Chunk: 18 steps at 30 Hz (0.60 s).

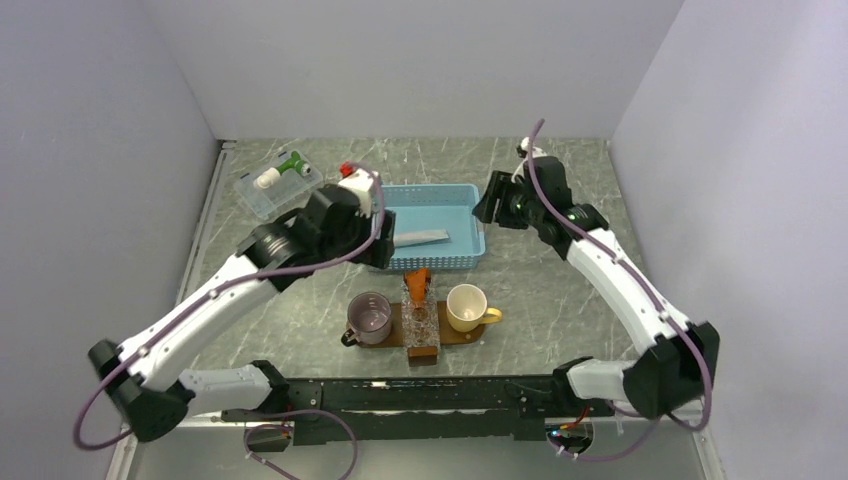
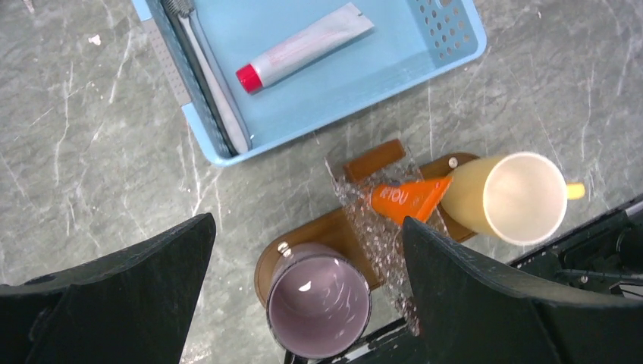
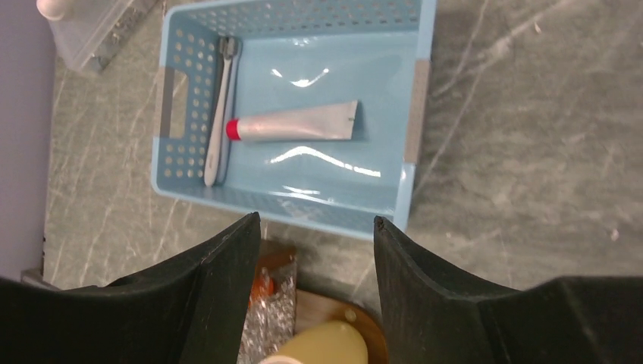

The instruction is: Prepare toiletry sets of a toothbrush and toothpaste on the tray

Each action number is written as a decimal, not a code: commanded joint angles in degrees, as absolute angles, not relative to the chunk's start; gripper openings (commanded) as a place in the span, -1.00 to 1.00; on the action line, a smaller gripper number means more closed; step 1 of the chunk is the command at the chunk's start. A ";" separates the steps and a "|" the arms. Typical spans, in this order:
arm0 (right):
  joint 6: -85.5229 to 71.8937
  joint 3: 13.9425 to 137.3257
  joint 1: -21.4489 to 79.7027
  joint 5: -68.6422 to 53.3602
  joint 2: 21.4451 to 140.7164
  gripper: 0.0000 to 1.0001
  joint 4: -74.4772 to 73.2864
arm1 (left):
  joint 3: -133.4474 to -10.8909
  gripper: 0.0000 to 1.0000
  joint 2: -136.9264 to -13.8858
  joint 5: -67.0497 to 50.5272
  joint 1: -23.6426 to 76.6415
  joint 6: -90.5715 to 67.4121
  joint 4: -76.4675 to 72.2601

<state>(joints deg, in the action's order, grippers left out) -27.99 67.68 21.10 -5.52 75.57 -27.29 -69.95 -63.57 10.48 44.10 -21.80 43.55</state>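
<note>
One toothbrush [image 3: 219, 114]: lies in the blue basket [image 3: 318, 19], tight along its left end wall, long axis far-to-near, bristles at the far end. A red-capped grey tube [image 3: 296, 121] lies just beside its handle.
Orange toothpaste [image 2: 408, 199]: in the clear holder [image 2: 371, 235] on the tray [image 2: 315, 231].
Left gripper [image 2: 307, 224]: jaws wide apart, empty; the nearer arm.
Right gripper [image 3: 316, 224]: jaws parted, empty.
Judgement: the wall side offers little finger room; the basket floor side is freer.

The orange toothpaste tube [image 2: 409, 199] is seen tilted in a clear glass [image 2: 364, 220] on the dark-brown wooden tray [image 2: 311, 231], lower centre of the frame. The pale toothbrush [image 2: 211, 80] is laid flat along the blue basket's [image 2: 455, 38] left wall, upper left.
</note>
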 commanded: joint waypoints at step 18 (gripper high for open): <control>-28.87 58.71 21.27 -11.31 46.90 0.10 -31.84 | -92.74 0.83 -99.02 7.68 35.39 -21.79 44.89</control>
